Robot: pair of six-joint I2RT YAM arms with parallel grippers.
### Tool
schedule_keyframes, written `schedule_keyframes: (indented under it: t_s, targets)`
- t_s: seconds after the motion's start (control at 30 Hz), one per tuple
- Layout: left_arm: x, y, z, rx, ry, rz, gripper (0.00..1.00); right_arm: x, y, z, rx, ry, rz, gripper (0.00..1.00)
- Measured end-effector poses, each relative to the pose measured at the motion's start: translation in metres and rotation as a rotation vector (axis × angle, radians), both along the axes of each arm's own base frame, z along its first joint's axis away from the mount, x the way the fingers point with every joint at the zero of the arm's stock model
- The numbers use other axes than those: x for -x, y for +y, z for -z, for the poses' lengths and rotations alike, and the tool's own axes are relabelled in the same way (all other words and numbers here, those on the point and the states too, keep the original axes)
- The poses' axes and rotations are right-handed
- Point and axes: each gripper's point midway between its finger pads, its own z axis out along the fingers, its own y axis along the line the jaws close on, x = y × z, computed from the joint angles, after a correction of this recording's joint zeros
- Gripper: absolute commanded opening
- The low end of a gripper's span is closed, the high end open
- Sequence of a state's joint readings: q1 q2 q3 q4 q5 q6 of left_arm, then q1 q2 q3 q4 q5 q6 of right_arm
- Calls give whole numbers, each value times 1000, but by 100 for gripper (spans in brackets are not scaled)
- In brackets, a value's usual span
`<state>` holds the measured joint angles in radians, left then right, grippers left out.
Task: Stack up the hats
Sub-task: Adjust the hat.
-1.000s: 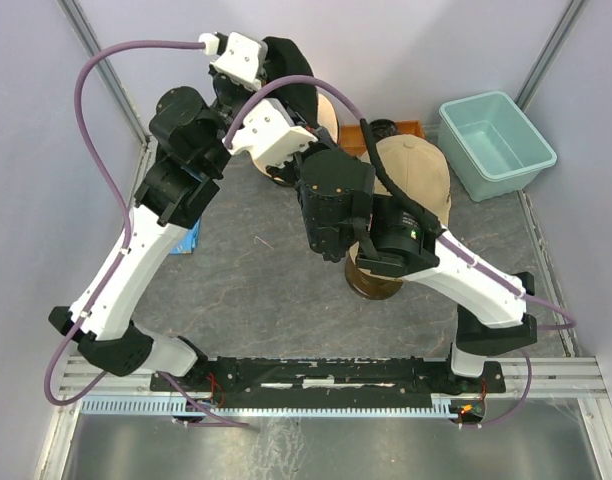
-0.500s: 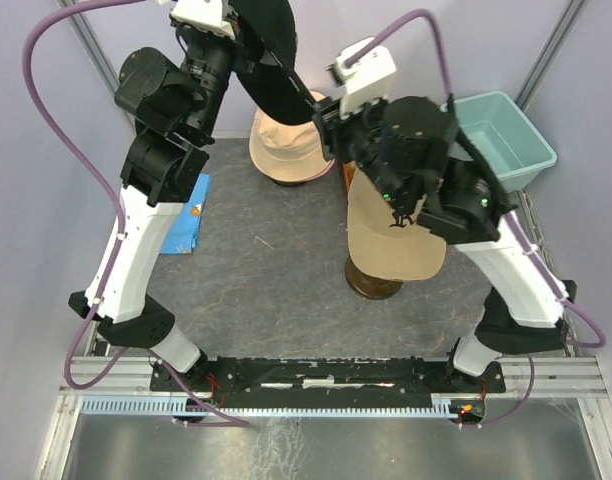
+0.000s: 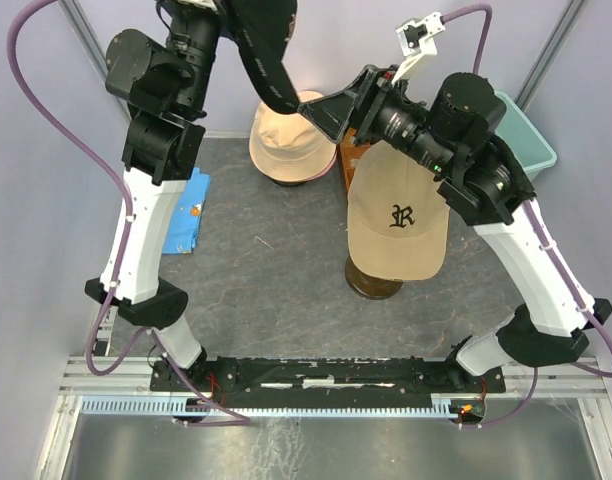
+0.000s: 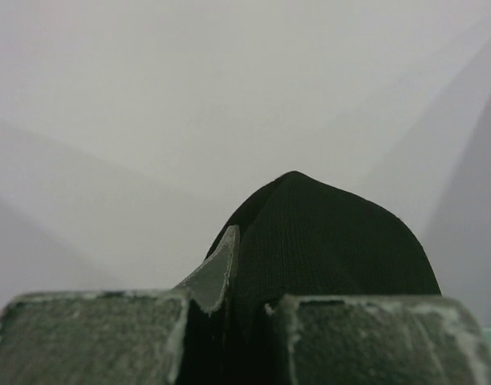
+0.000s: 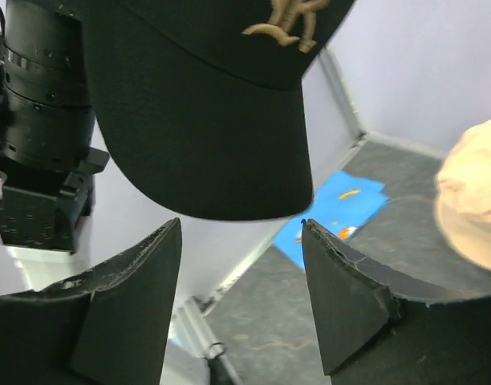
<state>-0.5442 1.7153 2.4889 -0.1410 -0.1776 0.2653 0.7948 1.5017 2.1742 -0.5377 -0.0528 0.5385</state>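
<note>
Between the pressed-together fingers of the left gripper (image 4: 229, 317) a fold of the black cap (image 4: 330, 241) is pinched. The cap hangs from it high at the back of the cell, its brim slanting down toward the table. Facing it, the right gripper (image 5: 241, 297) has its jaws spread wide with nothing between them. Its tips sit just under the black cap's brim, and whether they touch it cannot be told. A pale gold logo (image 5: 287, 18) shows on the crown above. Below the held cap, the plain beige hat (image 3: 286, 145) sits at the back of the grey table (image 3: 266, 290). Nearer the arms, the tan cap (image 3: 396, 215) with its black emblem rests on top of a brown stand (image 3: 374, 283). A teal tub (image 3: 538, 150) lies at the back right, partly behind the right arm, and a blue sheet (image 3: 186, 215) lies at the left.
</note>
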Motion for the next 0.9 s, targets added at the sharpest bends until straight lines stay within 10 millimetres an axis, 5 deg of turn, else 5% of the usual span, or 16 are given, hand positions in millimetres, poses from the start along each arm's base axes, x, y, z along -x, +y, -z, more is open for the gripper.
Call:
schedule_keyframes:
  t_s: [0.3,0.53,0.9]
  targets:
    - [-21,26,-11,45,-61,2,3,-52,-11,12,-448,358,-145,68]
    - [-21,16,-17,61,-96,74,3,-34,-17,-41,-761,431,-375,66]
    - [-36,-5,-18,87,-166,166,3,-26,-13,-58,-915,569,-509,71]
